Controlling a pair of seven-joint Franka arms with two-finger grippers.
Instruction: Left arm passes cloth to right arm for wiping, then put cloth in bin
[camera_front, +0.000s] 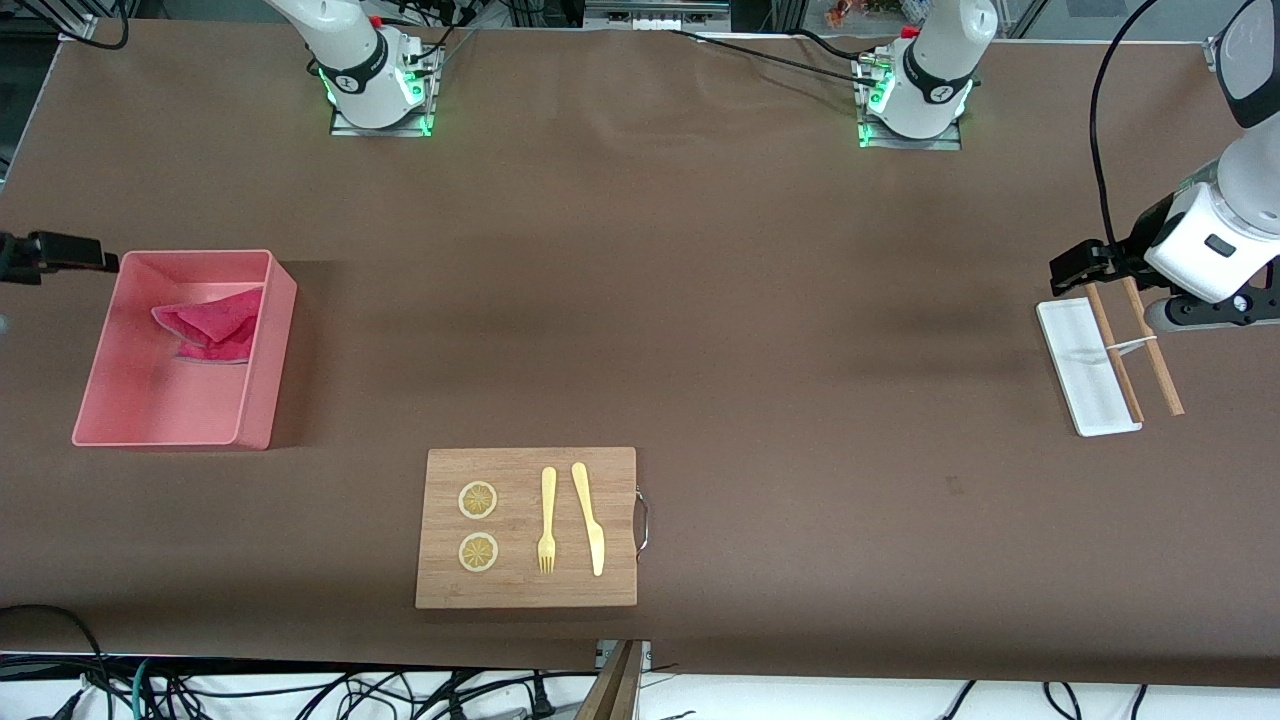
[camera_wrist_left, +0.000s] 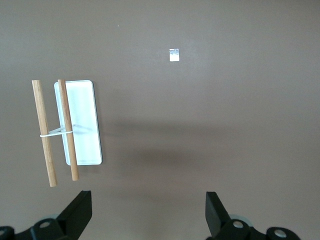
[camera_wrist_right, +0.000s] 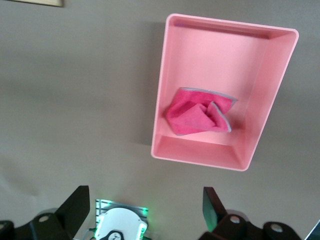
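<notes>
The magenta cloth (camera_front: 212, 325) lies crumpled inside the salmon-pink bin (camera_front: 110, 400) at the right arm's end of the table. It rests in the half of the bin farther from the front camera. In the right wrist view the cloth (camera_wrist_right: 197, 117) and the bin (camera_wrist_right: 200, 155) show well below my right gripper (camera_wrist_right: 146, 207). That gripper hangs open and empty in the air beside the bin. My left gripper (camera_wrist_left: 148, 210) waits open and empty, high over bare table at the left arm's end.
A wooden cutting board (camera_front: 527, 590) with two lemon slices, a fork and a knife lies near the front edge. A small flat white tray (camera_front: 1080, 370) and a banded pair of wooden sticks (camera_front: 1160, 370) lie at the left arm's end.
</notes>
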